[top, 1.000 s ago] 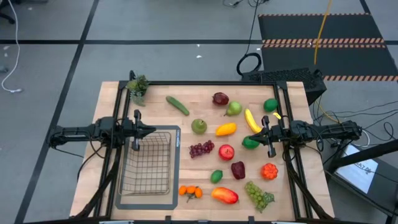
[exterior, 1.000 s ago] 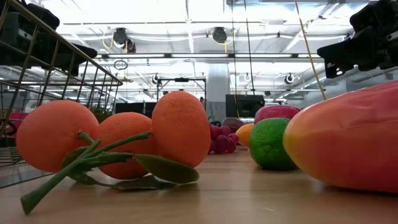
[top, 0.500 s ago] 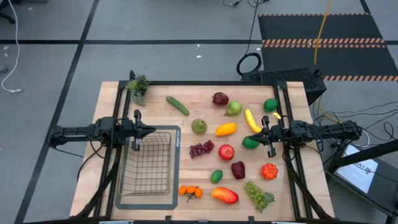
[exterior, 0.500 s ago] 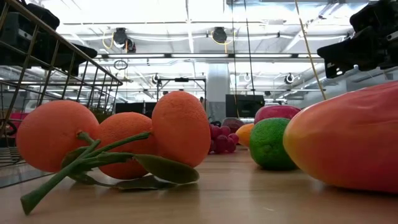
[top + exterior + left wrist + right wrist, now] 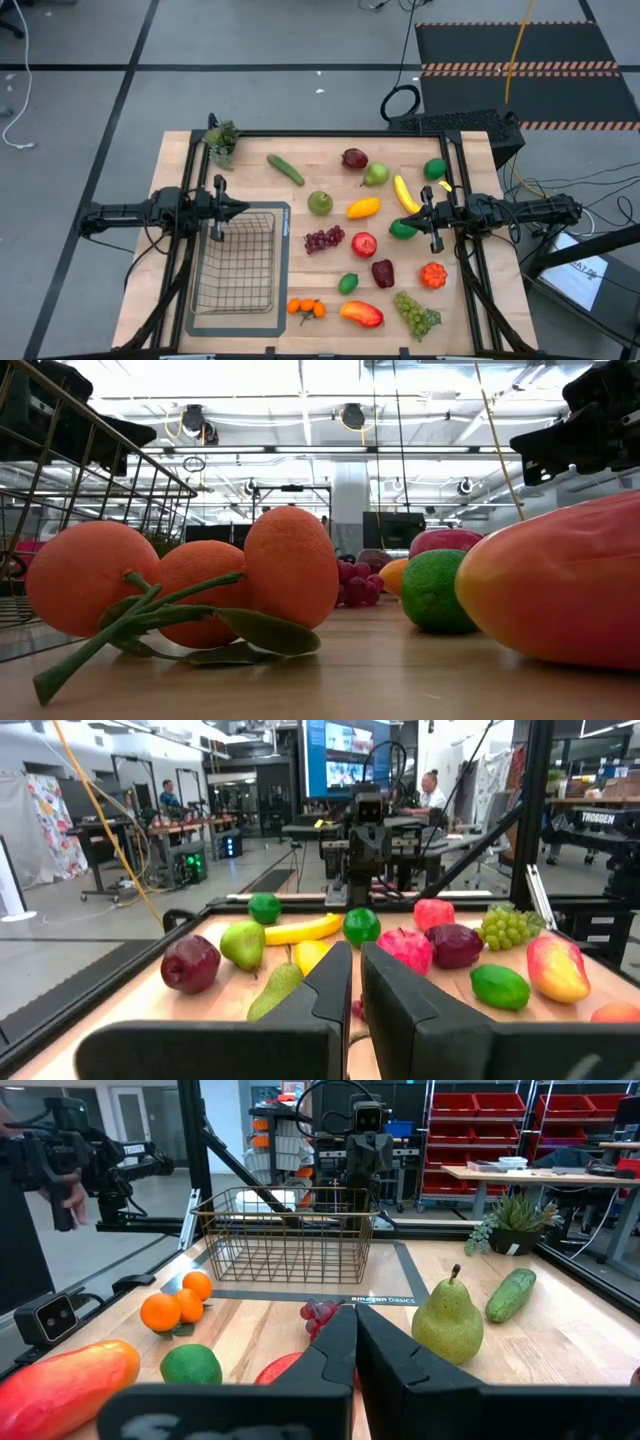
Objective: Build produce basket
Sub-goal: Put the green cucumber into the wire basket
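We judge nothing done: the basket [image 5: 238, 262] sits empty, all produce [image 5: 364, 243] on the bench [image 5: 300, 196]; the left gripper [image 5: 243, 209] and right gripper [image 5: 406, 220] are closed, holding nothing.

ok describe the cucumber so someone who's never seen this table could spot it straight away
Start at the leafy potted sprig in the table's far left corner, beyond the wire basket. The cucumber lies on bare wood just to its right, angled diagonally. It is the only long, thin, dark green piece; the other green items nearby are rounded.
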